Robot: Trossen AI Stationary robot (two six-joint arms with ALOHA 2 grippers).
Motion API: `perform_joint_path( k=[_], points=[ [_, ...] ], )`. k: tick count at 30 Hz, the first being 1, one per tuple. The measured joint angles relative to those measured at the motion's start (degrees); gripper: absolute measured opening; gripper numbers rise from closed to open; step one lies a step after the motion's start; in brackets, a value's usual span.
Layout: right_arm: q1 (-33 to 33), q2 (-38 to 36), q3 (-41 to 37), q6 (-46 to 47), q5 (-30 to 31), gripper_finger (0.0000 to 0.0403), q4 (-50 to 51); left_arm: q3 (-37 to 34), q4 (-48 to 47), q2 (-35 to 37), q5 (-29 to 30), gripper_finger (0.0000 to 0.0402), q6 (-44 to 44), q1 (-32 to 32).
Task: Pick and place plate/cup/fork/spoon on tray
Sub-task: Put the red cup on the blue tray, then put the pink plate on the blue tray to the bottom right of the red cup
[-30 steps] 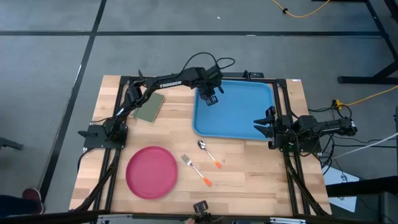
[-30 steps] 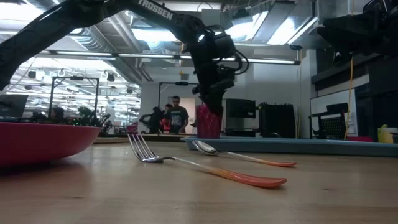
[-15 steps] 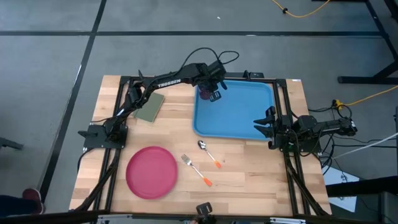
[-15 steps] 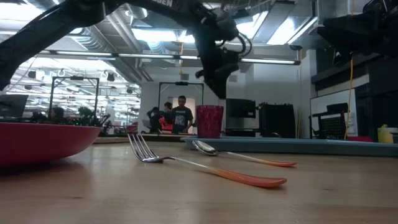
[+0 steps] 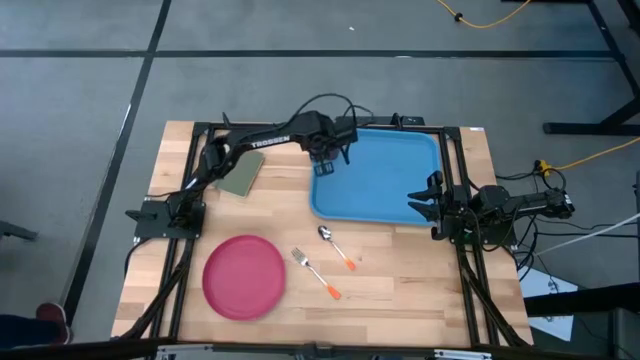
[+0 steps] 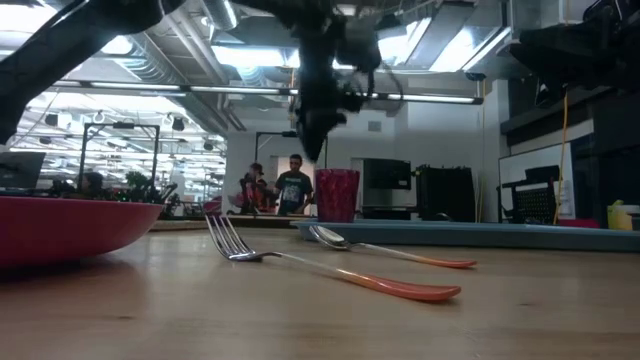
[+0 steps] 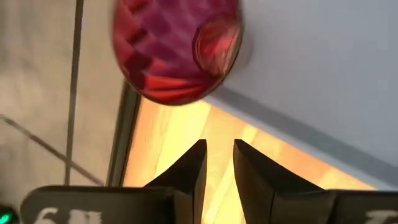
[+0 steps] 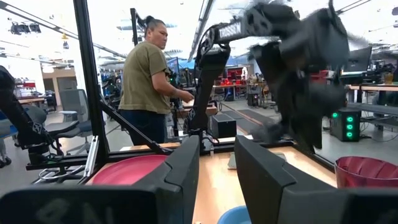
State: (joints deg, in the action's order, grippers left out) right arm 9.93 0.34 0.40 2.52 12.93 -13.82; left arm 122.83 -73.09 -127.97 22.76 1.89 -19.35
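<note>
Magenta cup (image 6: 337,195) stands on the tray's (image 5: 395,190) far-left corner, delivered; left gripper (image 7: 217,163) hovers above it, fingers nearly closed, empty.

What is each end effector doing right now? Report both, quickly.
Left end effector: nearly closed, holding nothing, above the tray's far corner beside the cup.
Right end effector: open, empty, parked at the tray's right edge.

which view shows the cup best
The left wrist view: the cup fills its upper part, seen from above, rim and inside showing, standing on the tray. The low view gives a small side profile. The right wrist view catches only its rim. In the high view the left arm hides it.
</note>
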Motion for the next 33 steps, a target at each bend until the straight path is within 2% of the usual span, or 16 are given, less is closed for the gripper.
perform_joint_path(
  k=[6,20,26,33],
  points=[
    [-0.01,0.00,0.00,0.00,0.00,0.0108,-0.01,-7.74,9.25,-0.01,-0.12,0.0072,-0.50,-2.56],
    [0.00,0.00,0.00,0.00,0.00,0.0108,-0.02,-8.01,16.37,0.01,0.60,0.0065,1.47,-2.89],
    [0.00,0.00,0.00,0.00,-0.02,0.0108,-0.02,-8.03,5.97,0.40,1.38,0.0065,-0.92,-2.35],
    [-0.01,0.02,0.00,0.00,-0.01,0.0108,-0.02,-7.77,-13.56,4.05,3.43,0.0065,-13.56,1.16]
  ],
)
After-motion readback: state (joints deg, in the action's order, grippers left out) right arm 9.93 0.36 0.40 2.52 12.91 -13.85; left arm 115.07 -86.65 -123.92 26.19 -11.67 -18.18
